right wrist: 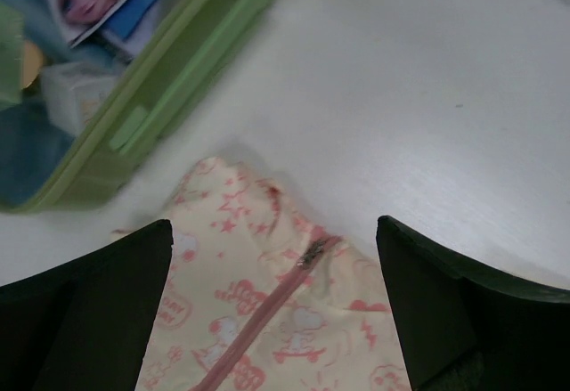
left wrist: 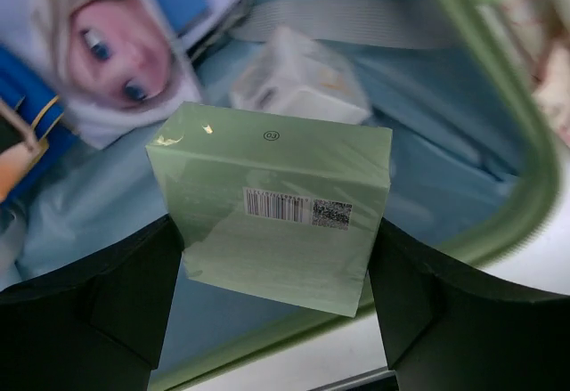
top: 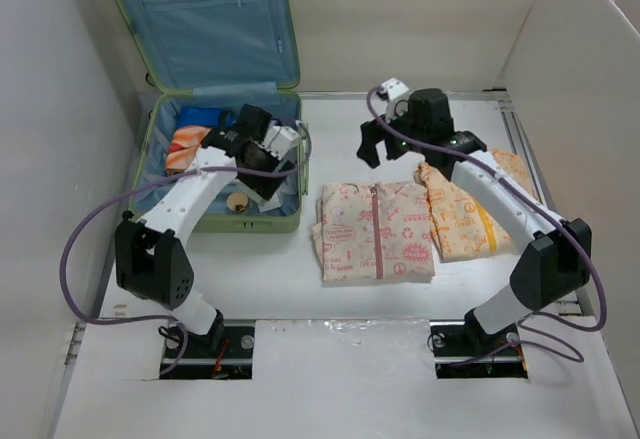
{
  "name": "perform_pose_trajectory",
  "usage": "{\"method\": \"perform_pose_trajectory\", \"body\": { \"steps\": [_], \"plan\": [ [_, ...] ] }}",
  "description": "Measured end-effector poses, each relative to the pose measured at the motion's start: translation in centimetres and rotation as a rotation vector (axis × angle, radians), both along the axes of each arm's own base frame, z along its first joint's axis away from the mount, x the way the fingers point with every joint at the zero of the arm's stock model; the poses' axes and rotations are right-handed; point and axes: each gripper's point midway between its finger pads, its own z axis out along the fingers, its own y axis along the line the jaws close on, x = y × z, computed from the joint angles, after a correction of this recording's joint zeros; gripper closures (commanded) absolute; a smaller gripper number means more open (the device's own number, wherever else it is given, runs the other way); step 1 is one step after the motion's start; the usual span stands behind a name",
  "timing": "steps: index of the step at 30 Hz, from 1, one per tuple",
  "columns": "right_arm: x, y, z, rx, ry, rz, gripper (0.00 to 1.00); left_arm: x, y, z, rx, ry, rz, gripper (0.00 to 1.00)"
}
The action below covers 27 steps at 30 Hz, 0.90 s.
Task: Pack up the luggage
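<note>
Now | left hand [left wrist: 278,306] clamps glossy green box [left wrist: 272,208] over blue-lined luggage [left wrist: 527,191] | right hand [right wrist: 276,306] splayed above zippered cloth [right wrist: 233,297]

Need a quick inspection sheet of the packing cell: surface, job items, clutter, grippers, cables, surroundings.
Surface: white table.
Job's things: suitcase open, lid raised, holding a cartoon-face package and white packet; pink-print garment and yellow garment lie outside on the table.
Clutter: nothing seen.
Grippers: left gripper shut on a green box over the suitcase; right gripper open above the pink-print garment.
Cables: purple cables loop beside both arms.
Surroundings: white panels on both sides.
</note>
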Motion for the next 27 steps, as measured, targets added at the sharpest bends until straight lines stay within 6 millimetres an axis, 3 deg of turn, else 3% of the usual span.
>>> {"method": "perform_pose_trajectory", "body": {
  "steps": [3, 5, 9, 12, 17, 22, 25, 27],
  "plan": [
    [3.5, -3.4, 0.9, 0.040, -0.025, -0.108, 0.00, 1.7, 2.7, -0.1, -0.036, 0.028, 0.141, 0.97],
    [5.9, -4.7, 1.2, 0.051, -0.039, -0.159, 0.00, 3.3, 6.9, 0.7, -0.079, 0.012, 0.288, 0.97],
    [9.5, -3.8, 0.1, 0.053, -0.033, -0.162, 0.00, 3.8, 16.3, 0.9, -0.084, 0.005, 0.572, 0.97],
    [11.4, -2.8, -2.2, 0.046, 0.010, -0.145, 0.00, 2.3, 20.3, -0.5, -0.045, 0.054, 0.690, 0.97],
    [14.0, -1.7, -6.2, 0.036, 0.086, -0.140, 0.00, 0.6, 19.4, -3.5, -0.013, 0.169, 0.668, 0.97],
    [15.2, -1.8, -9.4, 0.037, 0.158, -0.165, 0.00, 1.0, 18.8, -6.0, -0.006, 0.255, 0.642, 0.93],
    [16.0, -1.6, -10.3, 0.038, 0.177, -0.175, 0.00, 2.2, 19.0, -7.9, -0.002, 0.300, 0.638, 0.93],
    [16.5, -1.6, -10.6, 0.039, 0.184, -0.182, 0.00, 2.5, 19.0, -8.9, 0.001, 0.316, 0.637, 0.85]
  ]
}}
